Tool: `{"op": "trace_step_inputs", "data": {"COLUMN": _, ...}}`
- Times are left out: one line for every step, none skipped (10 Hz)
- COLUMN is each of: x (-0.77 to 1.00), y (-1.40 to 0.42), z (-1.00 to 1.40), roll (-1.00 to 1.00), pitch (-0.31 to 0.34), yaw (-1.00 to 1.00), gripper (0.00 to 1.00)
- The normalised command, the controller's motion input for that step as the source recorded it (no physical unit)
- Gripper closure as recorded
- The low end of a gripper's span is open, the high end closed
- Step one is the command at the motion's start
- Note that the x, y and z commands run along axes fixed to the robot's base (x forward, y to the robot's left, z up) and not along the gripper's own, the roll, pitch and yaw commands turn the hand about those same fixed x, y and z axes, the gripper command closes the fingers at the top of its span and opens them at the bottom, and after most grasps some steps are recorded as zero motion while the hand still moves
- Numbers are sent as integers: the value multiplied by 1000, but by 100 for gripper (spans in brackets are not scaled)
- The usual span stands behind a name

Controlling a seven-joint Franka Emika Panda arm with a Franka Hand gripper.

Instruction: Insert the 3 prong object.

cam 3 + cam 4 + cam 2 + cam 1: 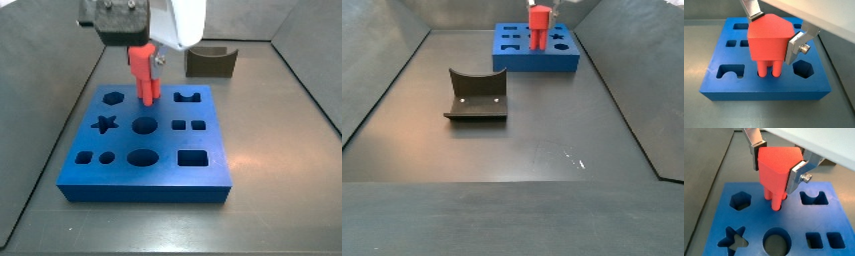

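My gripper (777,167) is shut on the 3 prong object (775,158), a bright red-coral block with slim prongs pointing down. The silver fingers (796,46) clamp its body on two sides in both wrist views. It hangs upright over the blue board (751,223), near the middle of one edge. The prong tips (767,72) are level with the board's top face, but I cannot tell whether they sit in holes. Both side views show the piece (142,65) over the board (160,165), which stands at the far end in a side view (516,62).
The board has several shaped holes: hexagon (740,200), star (733,238), oval (776,240), arch (813,198). A dark grey-olive curved block (476,95) stands on the floor apart from the board, also seen in a side view (211,62). Grey walls enclose the floor.
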Motion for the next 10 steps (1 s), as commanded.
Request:
{"op": "trace_step_inputs", "data": {"x": 0, "y": -9, "z": -460, "roll": 0, "pitch": -117, "yaw": 0, "gripper": 100}}
{"op": "trace_step_inputs", "data": {"x": 0, "y": -9, "z": -426, "roll": 36, "pitch": -100, "yaw": 0, "gripper": 100}}
{"op": "trace_step_inputs", "data": {"x": 0, "y": -17, "z": -371, "roll": 79, "pitch": -61, "yaw": 0, "gripper": 100}}
{"op": "trace_step_inputs", "data": {"x": 117, "y": -91, "z": -323, "roll": 179, "pitch": 0, "yaw": 0, "gripper": 100}}
{"op": "trace_step_inputs", "data": {"x": 91, "y": -163, "z": -391, "roll": 249, "pitch": 0, "yaw": -20, "gripper": 100}}
{"op": "trace_step_inputs", "data": {"x": 63, "y": -177, "z": -503, "roll": 247, "pitch": 0, "yaw": -63, "gripper": 100}}
{"op": "trace_step_inputs", "data": {"x": 0, "y": -63, "z": -614, "roll": 131, "pitch": -6, "yaw": -40, "gripper": 100}}
{"op": "trace_step_inputs", "data": {"x": 26, "y": 0, "z": -669, "roll": 69, "pitch": -16, "yaw": -14, "gripper": 100}}
{"op": "trace_step_inputs", "data": {"x": 31, "y": 54, "z": -109, "roll": -143, "pitch": 0, "yaw": -11, "gripper": 100}}
{"op": "trace_step_inputs", "data": {"x": 0, "y": 0, "z": 0, "roll": 0, "pitch": 0, "yaw": 0, "gripper": 100}}
